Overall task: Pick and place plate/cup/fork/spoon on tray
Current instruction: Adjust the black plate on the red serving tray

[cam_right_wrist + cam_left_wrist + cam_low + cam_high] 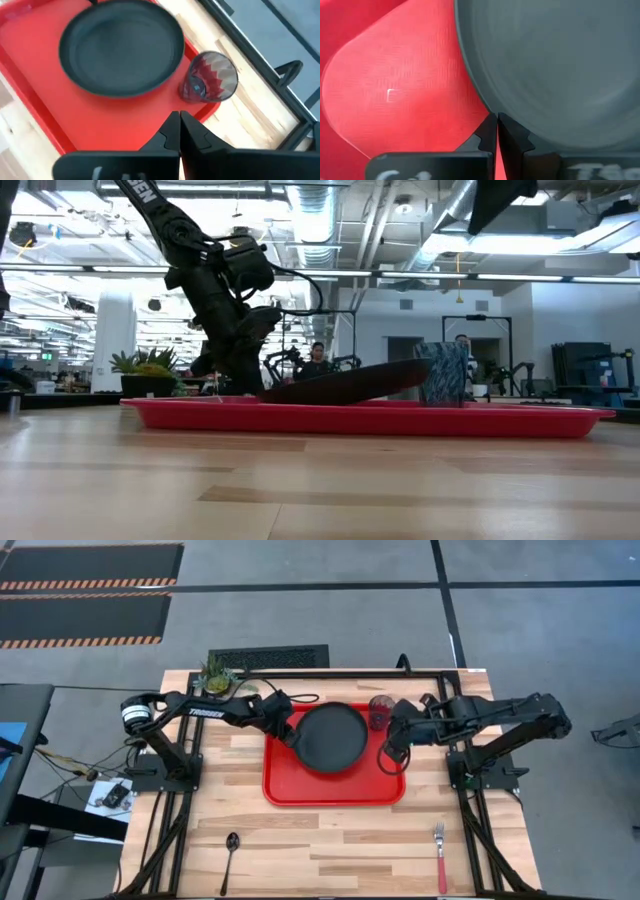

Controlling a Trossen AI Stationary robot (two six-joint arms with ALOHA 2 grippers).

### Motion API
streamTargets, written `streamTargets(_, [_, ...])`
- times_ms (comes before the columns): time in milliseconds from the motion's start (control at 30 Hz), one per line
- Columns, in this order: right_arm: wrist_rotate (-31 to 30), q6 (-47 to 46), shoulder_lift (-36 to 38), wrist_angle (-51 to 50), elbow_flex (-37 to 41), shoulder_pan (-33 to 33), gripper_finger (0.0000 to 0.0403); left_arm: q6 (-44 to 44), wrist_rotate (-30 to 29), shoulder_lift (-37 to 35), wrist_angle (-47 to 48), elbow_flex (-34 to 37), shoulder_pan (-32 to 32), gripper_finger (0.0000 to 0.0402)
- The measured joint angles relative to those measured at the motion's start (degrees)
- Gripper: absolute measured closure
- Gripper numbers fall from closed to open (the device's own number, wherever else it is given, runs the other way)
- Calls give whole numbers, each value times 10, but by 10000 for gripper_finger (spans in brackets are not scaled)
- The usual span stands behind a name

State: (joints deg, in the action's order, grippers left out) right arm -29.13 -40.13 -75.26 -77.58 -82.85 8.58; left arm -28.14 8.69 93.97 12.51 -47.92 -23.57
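The plate point(333, 736) sits over the red tray point(285, 790) in the middle of the high view, but it is not down flat yet: in the low view its right side rides up off the tray floor while its left edge stays low by my left tool point(287, 732). In my left wrist view the fingers look pressed together right at the plate's rim, so I judge that tool is clamped on the rim, though the view is too close for me to be sure it grips and does not merely touch.

The cup point(380, 711) stands upright at the tray's upper right corner, just beside the plate; from my right wrist view it seems to be on the tray's corner, close to the rim. My right tool point(391, 758) hangs over the right side of the tray with its fingers together and nothing between them.

So, as I judge it, the plate is nearly placed and the cup is done or close to it. Two pieces are left, both on the bare tabletop well below the tray. The spoon point(231, 852) lies at lower left, long axis running up and down the frame, bowl toward the tray, handle toward the bottom edge. The fork point(440, 858) lies at lower right, likewise up and down, tines pointing up at the tray, red handle trailing down.
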Motion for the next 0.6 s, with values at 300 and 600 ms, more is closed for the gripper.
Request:
streamTargets(300, [131,75,-21,88,-1,5,382,42,-31,-71,42,1,-11,401])
streamTargets(600, [223,195,-126,186,0,-1,327,76,24,-235,24,75,-27,401])
